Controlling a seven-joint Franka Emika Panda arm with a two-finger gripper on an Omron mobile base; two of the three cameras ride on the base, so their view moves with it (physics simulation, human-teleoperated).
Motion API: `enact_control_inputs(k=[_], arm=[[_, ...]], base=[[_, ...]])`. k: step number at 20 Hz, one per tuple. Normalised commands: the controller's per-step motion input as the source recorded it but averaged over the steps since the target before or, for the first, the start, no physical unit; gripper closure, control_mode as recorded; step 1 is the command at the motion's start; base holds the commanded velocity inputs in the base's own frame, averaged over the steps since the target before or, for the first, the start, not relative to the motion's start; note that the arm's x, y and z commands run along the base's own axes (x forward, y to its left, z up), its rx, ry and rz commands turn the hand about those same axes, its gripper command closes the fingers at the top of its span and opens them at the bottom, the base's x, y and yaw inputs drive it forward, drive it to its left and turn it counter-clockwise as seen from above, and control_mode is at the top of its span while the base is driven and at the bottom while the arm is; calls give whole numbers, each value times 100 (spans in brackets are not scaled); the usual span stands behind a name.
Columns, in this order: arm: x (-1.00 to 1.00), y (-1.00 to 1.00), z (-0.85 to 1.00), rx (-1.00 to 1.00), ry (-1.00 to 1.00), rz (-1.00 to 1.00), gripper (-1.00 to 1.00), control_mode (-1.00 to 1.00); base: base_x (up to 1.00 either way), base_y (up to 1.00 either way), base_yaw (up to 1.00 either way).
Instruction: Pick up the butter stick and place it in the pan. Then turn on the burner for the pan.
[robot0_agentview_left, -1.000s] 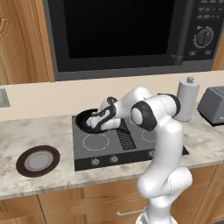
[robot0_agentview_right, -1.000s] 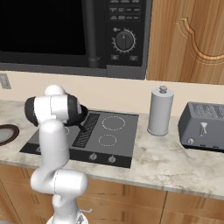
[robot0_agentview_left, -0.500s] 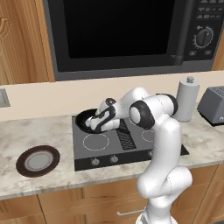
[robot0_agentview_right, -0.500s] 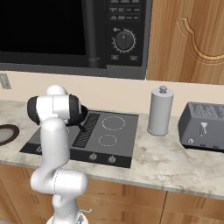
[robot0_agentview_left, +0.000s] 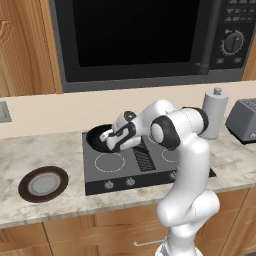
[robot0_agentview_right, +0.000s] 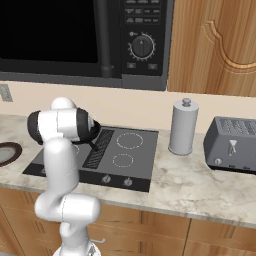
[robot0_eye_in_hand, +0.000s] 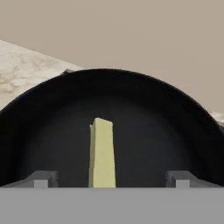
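**Butter in the pan, pincer spread wide above it**

Far left on the marble tabletop (robot0_agentview_left: 45, 150) sits a brown plate (robot0_agentview_left: 43, 183) with a grey centre, well apart from the cooktop (robot0_agentview_left: 120, 167), with bare stone all around it. Next comes the dark glass cooktop, its front edge lined with knobs (robot0_agentview_left: 130, 182). The black pan (robot0_agentview_left: 100, 137) stands on the back left zone, close to the wall, and the pincer (robot0_agentview_left: 111, 139) hangs over its rim with the white forearm reaching across the cooktop's middle. In front of the pan a white-outlined ring (robot0_agentview_left: 109, 162) lies uncovered.

From the hand camera, the butter stick (robot0_eye_in_hand: 102, 153) lies on the pan's (robot0_eye_in_hand: 144, 131) floor, running lengthwise away from the lens, between the two fingertips (robot0_eye_in_hand: 41, 178) but touching neither. The fingertips stand wide apart, released, with dark pan floor on both sides of the bar.

From the right base camera, the arm's shoulder hides the pan; that side instead shows two rings (robot0_agentview_right: 129, 140) on the cooktop's right half, then a grey canister (robot0_agentview_right: 183, 127) and a toaster (robot0_agentview_right: 235, 145) beside it on open tabletop (robot0_agentview_right: 190, 180). Above it all hangs the microwave (robot0_agentview_left: 140, 40).
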Motion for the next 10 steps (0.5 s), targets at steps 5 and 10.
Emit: enact_control_inputs(k=[5, 10], arm=[[-30, 0, 49, -1, -14, -6, -100, -100], [-40, 9, 62, 0, -11, -8, -100, -100]], base=[[0, 0, 0], [0, 0, 0]])
